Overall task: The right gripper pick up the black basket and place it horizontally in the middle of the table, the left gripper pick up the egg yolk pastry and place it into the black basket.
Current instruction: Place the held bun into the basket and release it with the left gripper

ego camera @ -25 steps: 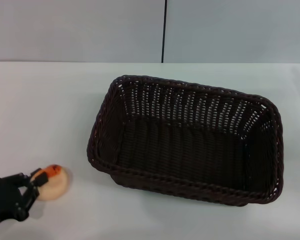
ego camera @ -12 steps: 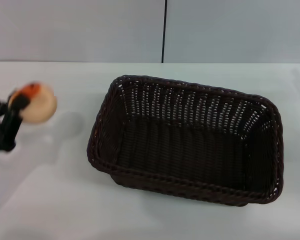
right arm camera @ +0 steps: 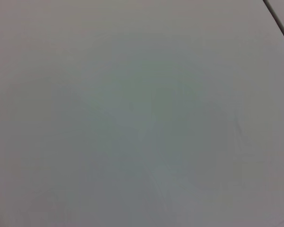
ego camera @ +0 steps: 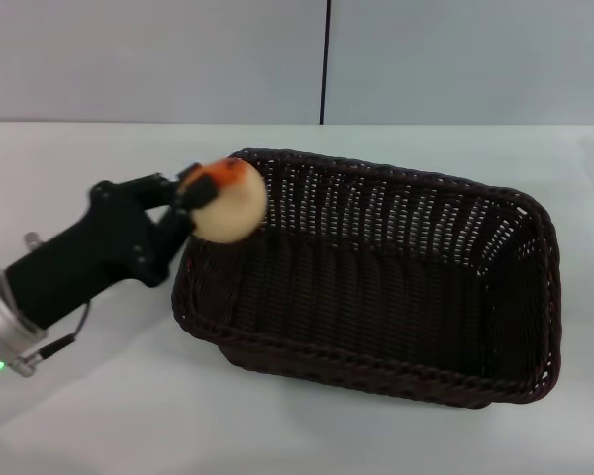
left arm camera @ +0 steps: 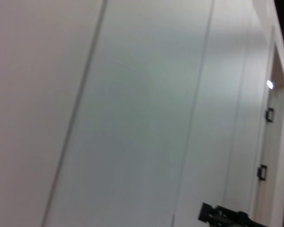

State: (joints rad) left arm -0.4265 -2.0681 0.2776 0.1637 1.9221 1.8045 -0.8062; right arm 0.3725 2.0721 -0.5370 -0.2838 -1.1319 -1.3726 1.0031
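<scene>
Since a second ago the egg yolk pastry (ego camera: pixel 227 201) has left the tabletop near the front left corner, risen along the left side, and now hangs in the air at the black basket's (ego camera: pixel 376 287) left end. It sits over the braided rim at the far left corner, partly above the basket's inside, touching neither rim nor table as far as the head view shows. Its orange-red top faces left and upward toward the arm, and its cream dome faces the basket.

The left gripper (ego camera: pixel 190 200) has travelled with it, from the lower left corner of the head view up and rightward. Its jaws pinch the pastry at the orange-topped side; one dark finger crosses the top and another sits lower against the dome. Behind the gripper the black arm slants down to the left, ending in a silver joint with a small green light near the edge of the view.

The black basket lies lengthwise across the middle of the table (ego camera: pixel 99 178), open side up and nothing inside it; it has not shifted between the frames. Its long sides run left to right, slightly skewed, with the right end nearer the front.

The right gripper is out of sight in every view. The right wrist camera shows only a plain pale surface, and the left wrist camera shows pale wall panels.
</scene>
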